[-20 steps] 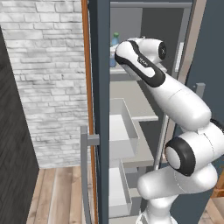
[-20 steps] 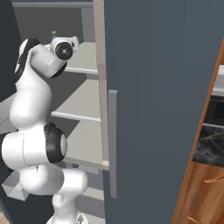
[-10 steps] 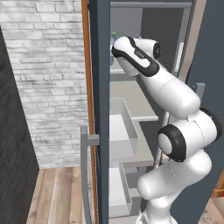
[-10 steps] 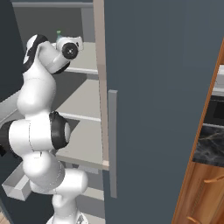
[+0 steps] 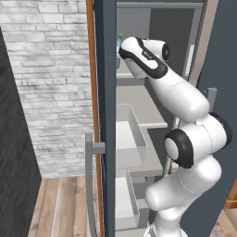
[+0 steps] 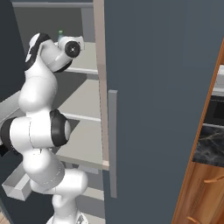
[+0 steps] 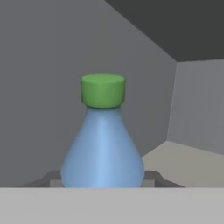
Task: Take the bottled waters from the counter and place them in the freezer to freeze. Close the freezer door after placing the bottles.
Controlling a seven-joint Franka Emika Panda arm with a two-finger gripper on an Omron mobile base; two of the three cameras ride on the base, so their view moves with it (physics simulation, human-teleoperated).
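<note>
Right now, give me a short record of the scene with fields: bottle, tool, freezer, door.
bottle: bluish, green cap, upright between the fingers of the tool, over a grey shelf
tool: closed on the bottle, reaching into the upper freezer
freezer: grey shelves and white bins inside
door: freezer door open, handle facing out

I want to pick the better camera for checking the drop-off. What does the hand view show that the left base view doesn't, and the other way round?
Hand view alone: the bottle's bluish body below its green cap, upright between the hand's dark fingers.
Left base view alone: the open freezer door with its grey handle, white bins, the brick wall.
Both: the green-capped bottle and grey freezer interior.
</note>
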